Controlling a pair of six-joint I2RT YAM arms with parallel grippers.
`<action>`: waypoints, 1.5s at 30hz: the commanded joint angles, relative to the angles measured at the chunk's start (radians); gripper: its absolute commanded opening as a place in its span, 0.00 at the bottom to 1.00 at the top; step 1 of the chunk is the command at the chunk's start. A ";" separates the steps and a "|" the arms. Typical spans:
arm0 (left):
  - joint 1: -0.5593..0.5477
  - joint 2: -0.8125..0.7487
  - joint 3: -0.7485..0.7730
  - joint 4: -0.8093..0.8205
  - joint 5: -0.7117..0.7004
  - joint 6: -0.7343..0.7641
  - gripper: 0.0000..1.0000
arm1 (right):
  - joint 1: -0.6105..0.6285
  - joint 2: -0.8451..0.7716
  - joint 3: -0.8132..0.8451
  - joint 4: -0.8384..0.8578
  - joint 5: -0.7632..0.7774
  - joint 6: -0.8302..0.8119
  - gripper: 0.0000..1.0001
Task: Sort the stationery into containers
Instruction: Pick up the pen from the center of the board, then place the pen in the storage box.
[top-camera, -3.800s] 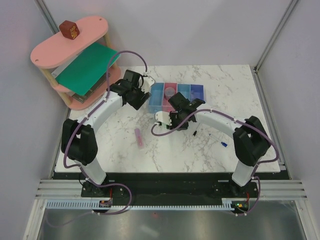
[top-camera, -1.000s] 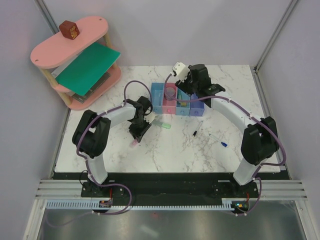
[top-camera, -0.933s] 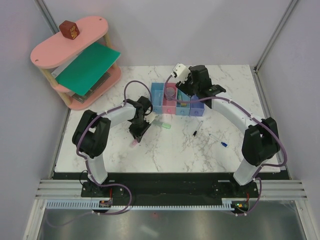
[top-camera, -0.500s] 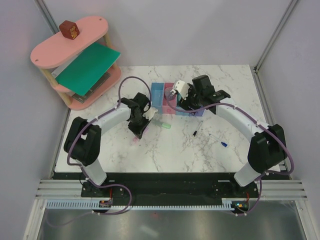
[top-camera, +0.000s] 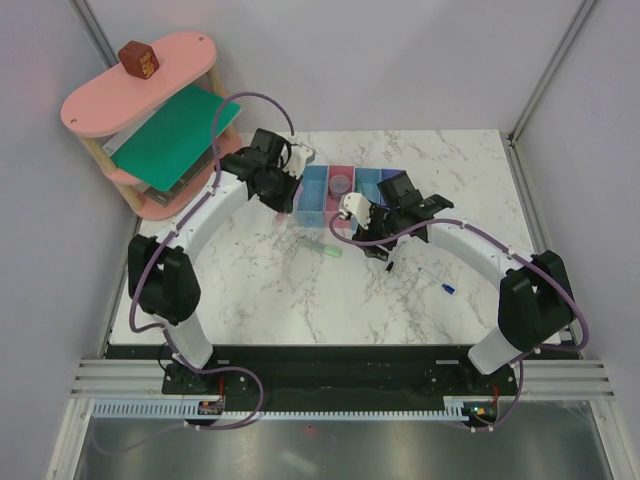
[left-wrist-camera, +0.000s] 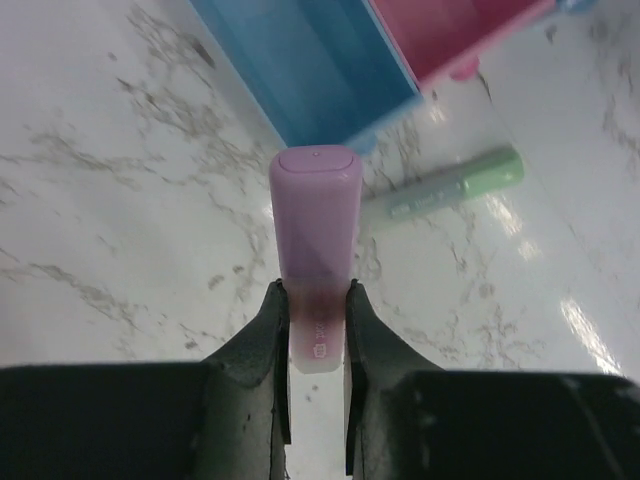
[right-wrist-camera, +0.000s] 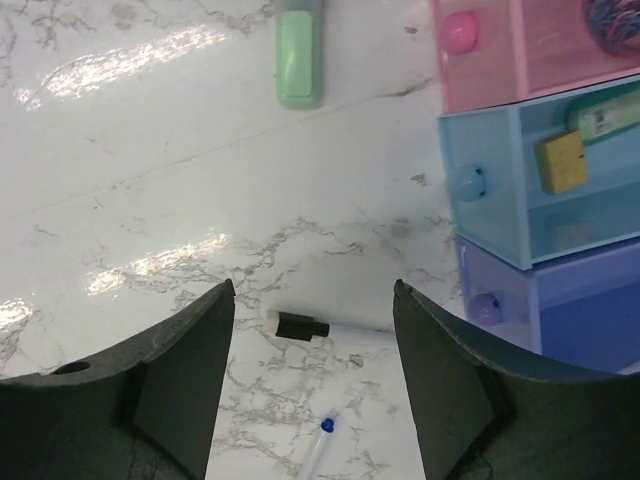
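My left gripper (left-wrist-camera: 315, 293) is shut on a pink stick (left-wrist-camera: 313, 215), which points at the near corner of the light blue container (left-wrist-camera: 312, 62). In the top view the left gripper (top-camera: 277, 192) hovers just left of the row of containers (top-camera: 312, 195). A mint green stick (top-camera: 326, 248) lies on the table in front of them. My right gripper (right-wrist-camera: 314, 290) stands open above a black-capped pen (right-wrist-camera: 303, 325), with a blue-tipped pen (right-wrist-camera: 324, 432) nearer. The pink container (right-wrist-camera: 520, 60) holds a small jar of coloured rubber bands (right-wrist-camera: 612, 18). The blue container (right-wrist-camera: 500, 210) holds a yellow piece (right-wrist-camera: 560, 160) and a green stick (right-wrist-camera: 605, 115).
A pink oval shelf (top-camera: 140, 95) stands at the back left with a green sheet (top-camera: 178, 135) on its middle level and a brown block (top-camera: 138, 58) on top. The violet container (right-wrist-camera: 560, 315) ends the row. Grey walls close in both sides.
My left gripper picked the pink stick off the table and carried it back toward the light blue container. My right arm came off the containers and forward over the pens.
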 joint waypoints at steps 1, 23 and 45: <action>0.064 0.131 0.186 0.084 0.038 -0.006 0.02 | 0.025 -0.044 -0.074 0.041 -0.056 0.002 0.72; 0.065 0.509 0.569 0.086 0.143 -0.030 0.02 | 0.147 0.387 0.229 0.190 -0.004 0.042 0.72; 0.065 0.604 0.602 0.110 0.135 -0.032 0.21 | 0.174 0.470 0.217 0.244 0.004 0.047 0.72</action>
